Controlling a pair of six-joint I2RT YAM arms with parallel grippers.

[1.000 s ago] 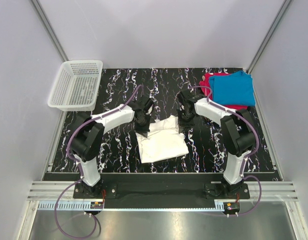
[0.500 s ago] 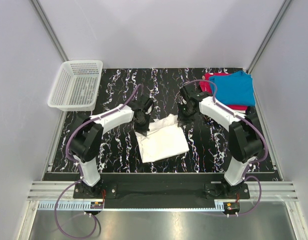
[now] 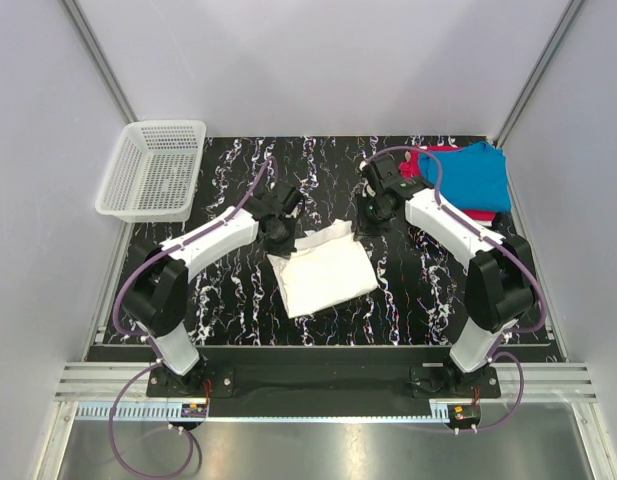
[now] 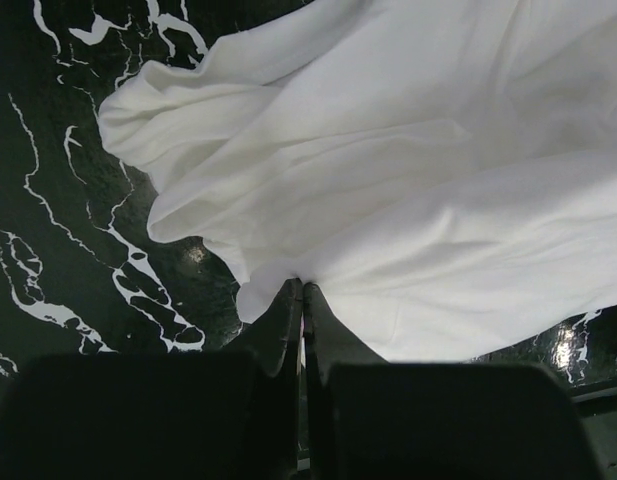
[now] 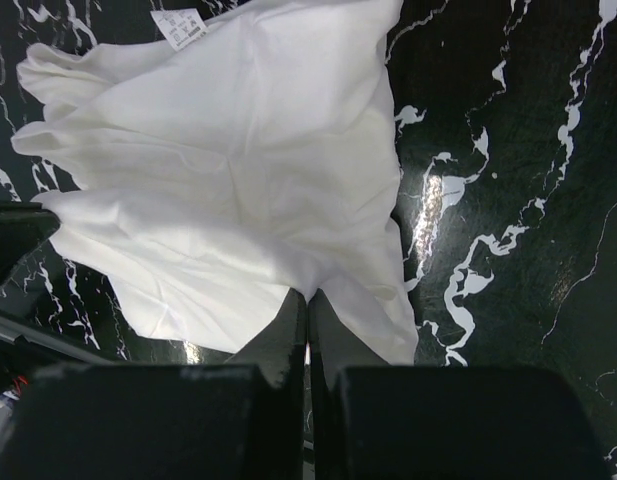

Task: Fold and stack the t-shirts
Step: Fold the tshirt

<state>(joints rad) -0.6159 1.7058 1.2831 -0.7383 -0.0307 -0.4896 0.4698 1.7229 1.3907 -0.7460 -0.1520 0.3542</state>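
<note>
The white t-shirt (image 3: 323,272) lies folded on the black marbled table (image 3: 228,300), its far edge lifted. My left gripper (image 3: 279,229) is shut on the shirt's far left corner; the left wrist view shows the cloth (image 4: 418,200) pinched at the closed tips (image 4: 303,286). My right gripper (image 3: 371,214) is shut on the far right corner, with cloth (image 5: 238,180) bunched at its closed tips (image 5: 308,294). A small label (image 5: 180,27) shows at the shirt's edge. A folded blue t-shirt (image 3: 470,176) lies on a red one (image 3: 418,158) at the back right.
A white mesh basket (image 3: 153,170) stands at the back left, partly over the table's edge. Grey walls close in the back and both sides. Bare table surface lies between the basket and the white shirt.
Both grippers have moved toward the back of the table with the white shirt's far corners in them. The shirt has slid slightly back and its far edge is lifted higher.
</note>
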